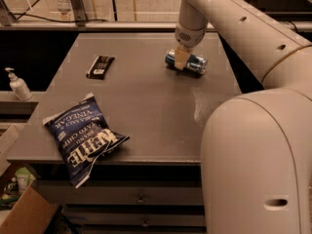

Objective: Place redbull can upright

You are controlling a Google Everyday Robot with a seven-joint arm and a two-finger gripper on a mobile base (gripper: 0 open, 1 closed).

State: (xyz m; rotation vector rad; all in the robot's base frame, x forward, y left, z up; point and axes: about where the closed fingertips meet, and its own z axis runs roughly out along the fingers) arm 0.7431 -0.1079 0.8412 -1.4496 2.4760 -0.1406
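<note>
The redbull can [195, 63] lies on its side at the back right of the grey table [146, 111], its blue and silver body pointing left to right. My gripper [181, 58] hangs down from the white arm [229, 18] right over the middle of the can and covers part of it. Both ends of the can show on either side of the gripper.
A flat black wrapped bar [100, 66] lies at the back left of the table. A blue chip bag [83, 136] lies at the front left, hanging over the edge. A soap dispenser [17, 85] stands left of the table. The robot's white body [258, 165] fills the right foreground.
</note>
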